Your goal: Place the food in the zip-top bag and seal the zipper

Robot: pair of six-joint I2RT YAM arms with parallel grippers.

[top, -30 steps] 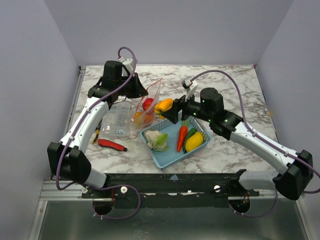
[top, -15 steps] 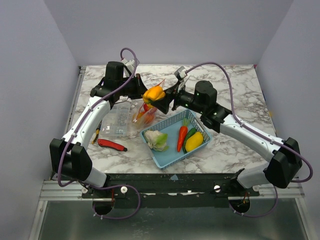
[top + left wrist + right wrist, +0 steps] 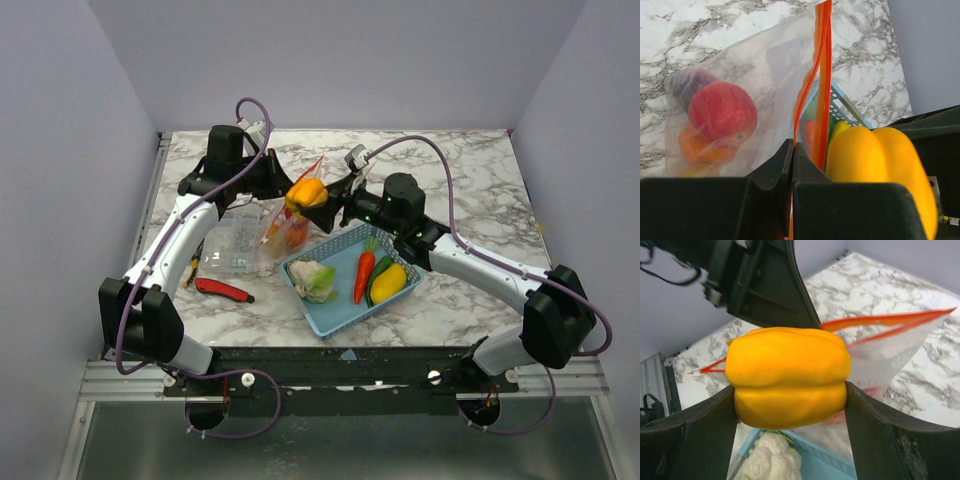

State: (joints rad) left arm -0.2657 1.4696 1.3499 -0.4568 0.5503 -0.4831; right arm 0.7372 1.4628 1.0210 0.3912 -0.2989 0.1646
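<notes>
My right gripper [image 3: 318, 197] is shut on a yellow-orange toy bell pepper [image 3: 306, 192], also seen in the right wrist view [image 3: 788, 376], and holds it in the air at the mouth of the zip-top bag [image 3: 291, 215]. My left gripper [image 3: 270, 175] is shut on the bag's red-orange zipper strip [image 3: 821, 85] and holds the bag up. Inside the bag [image 3: 747, 85] lie a red fruit [image 3: 722, 111], an orange piece and a purple piece. The pepper [image 3: 880, 175] hangs just right of the strip in the left wrist view.
A blue basket [image 3: 322, 308] in front of the bag holds a white cauliflower [image 3: 314, 280], an orange-red carrot [image 3: 364, 275], a yellow piece [image 3: 389, 282] and a green piece. A clear rigid box [image 3: 231, 244] and a red-and-black handled tool [image 3: 222, 290] lie at the left.
My right gripper has carried the pepper left and away from the basket, up to the bag's mouth. My left gripper has kept hold of the zipper strip.
</notes>
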